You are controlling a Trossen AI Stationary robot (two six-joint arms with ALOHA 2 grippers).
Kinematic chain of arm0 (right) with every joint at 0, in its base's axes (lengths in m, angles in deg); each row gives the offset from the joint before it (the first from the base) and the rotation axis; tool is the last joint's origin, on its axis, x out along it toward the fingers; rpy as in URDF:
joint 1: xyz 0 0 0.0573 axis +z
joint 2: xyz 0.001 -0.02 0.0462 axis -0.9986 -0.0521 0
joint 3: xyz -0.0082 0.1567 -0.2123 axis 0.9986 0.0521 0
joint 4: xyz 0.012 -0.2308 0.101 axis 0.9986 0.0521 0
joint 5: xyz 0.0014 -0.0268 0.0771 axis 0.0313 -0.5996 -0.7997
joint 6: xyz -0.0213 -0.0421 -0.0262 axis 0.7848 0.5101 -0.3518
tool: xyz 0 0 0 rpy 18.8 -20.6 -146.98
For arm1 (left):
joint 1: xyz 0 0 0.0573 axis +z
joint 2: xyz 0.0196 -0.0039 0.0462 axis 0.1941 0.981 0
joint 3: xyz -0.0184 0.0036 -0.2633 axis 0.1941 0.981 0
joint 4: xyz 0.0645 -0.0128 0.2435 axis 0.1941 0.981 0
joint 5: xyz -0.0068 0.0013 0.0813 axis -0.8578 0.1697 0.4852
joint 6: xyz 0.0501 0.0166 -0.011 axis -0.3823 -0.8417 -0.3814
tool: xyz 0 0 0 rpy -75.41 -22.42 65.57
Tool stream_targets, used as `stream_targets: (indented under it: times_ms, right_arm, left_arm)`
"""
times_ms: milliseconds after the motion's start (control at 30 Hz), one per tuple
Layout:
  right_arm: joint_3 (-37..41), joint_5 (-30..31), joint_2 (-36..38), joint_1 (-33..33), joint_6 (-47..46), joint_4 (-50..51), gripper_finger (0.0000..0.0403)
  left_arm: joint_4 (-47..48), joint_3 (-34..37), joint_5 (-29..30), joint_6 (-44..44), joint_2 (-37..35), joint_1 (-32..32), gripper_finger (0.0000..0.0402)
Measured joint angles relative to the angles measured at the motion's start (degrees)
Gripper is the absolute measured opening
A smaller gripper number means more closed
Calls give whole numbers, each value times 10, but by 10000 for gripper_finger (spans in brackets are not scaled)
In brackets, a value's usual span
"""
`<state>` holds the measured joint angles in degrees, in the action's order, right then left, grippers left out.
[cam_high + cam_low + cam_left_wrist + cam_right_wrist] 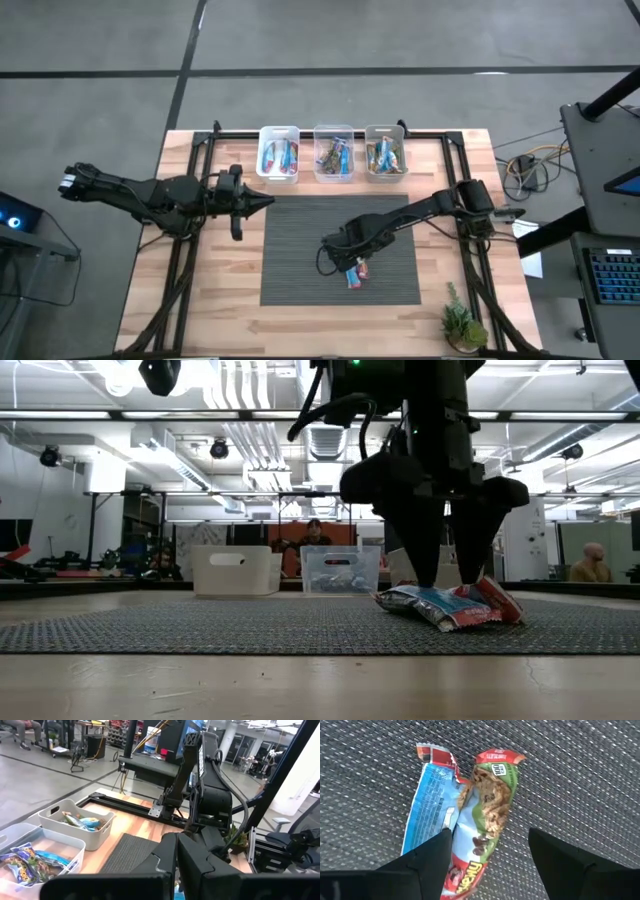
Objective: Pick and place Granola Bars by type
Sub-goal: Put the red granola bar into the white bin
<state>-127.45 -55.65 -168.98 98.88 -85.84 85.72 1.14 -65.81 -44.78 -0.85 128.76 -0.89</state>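
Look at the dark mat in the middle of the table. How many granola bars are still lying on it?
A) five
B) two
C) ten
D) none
B: two granola bars lie together on the mat, one partly over the other, right under the open right gripper; the other bars sit in the bins at the far edge of the table.

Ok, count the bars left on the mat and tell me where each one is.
2. A blue bar and a green-and-red bar lie touching, partly overlapping, on the dark mat, right under the open right gripper. Another could hide beneath the arm.
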Motion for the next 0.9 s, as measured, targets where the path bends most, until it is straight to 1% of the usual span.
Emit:
stream_targets:
  times_ms: [267, 700, 900]
  right_arm:
    - [8, 15, 0, -1, -1, -19, 249]
    - [42, 16, 1, -1, -9, -25, 249]
    - [54, 15, 1, -1, -13, -65, 246]
  left_arm:
    - [0, 0, 0, 3, 0, 0, 0]
    - [0, 0, 0, 3, 0, 0, 0]
    - [0, 0, 0, 3, 0, 0, 0]
